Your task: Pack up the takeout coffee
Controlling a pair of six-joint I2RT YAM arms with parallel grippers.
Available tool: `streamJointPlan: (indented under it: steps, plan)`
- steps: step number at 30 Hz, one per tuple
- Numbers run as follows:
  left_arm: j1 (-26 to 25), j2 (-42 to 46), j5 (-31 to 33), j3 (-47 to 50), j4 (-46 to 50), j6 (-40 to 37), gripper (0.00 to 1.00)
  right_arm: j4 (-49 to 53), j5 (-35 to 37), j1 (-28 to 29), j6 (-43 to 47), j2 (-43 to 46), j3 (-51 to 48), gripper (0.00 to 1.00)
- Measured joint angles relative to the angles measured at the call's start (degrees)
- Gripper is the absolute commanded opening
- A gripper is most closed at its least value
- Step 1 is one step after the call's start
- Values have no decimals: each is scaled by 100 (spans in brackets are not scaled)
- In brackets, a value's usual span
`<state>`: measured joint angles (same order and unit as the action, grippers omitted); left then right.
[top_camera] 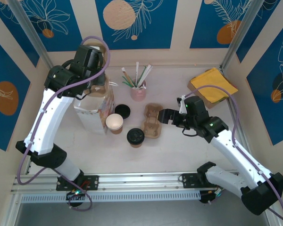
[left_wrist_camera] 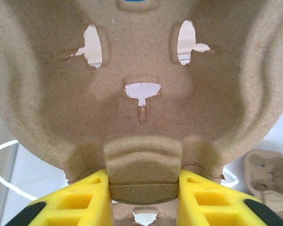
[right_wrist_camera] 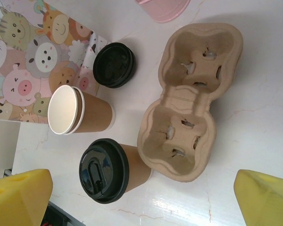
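Near ctr of table [top_camera: 179,155]: takeout coffee [top_camera: 135,137], nearest to the arm bases of the small items. Open cup [top_camera: 114,123] stands just far-left of it, right beside the bag [top_camera: 90,117], which is at left. Loose lid [top_camera: 122,111] lies flat just beyond open cup. Cup carrier [top_camera: 152,121] lies right of lid & coffee, near end just beside the coffee. Stick holder [top_camera: 138,92] is on far side of carrier, apart from it. Napkin pile [top_camera: 213,85] sits far right, well apart. Right gripper [top_camera: 165,116] is just right of carrier. Left gripper [left_wrist_camera: 144,193] is over bag, w/ 2nd carrier [left_wrist_camera: 141,70] btwn its fingers.
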<state>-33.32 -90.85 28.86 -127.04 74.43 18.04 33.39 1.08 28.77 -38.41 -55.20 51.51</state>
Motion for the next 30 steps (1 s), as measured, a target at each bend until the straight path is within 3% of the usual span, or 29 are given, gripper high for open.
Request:
streamJointPlan:
  steps: [10, 18, 30]
  plan:
    - [629, 343, 63, 1058, -308, -380, 31, -70, -2, 11, 87, -299, 144, 99]
    - [1095, 413, -614, 1475, -564, -560, 31, -131, -4, 9, 149, -466, 175, 99]
    - [1362, 516, -1517, 2409, -1062, -776, 31, -205, -68, -144, 214, -522, 175, 99]
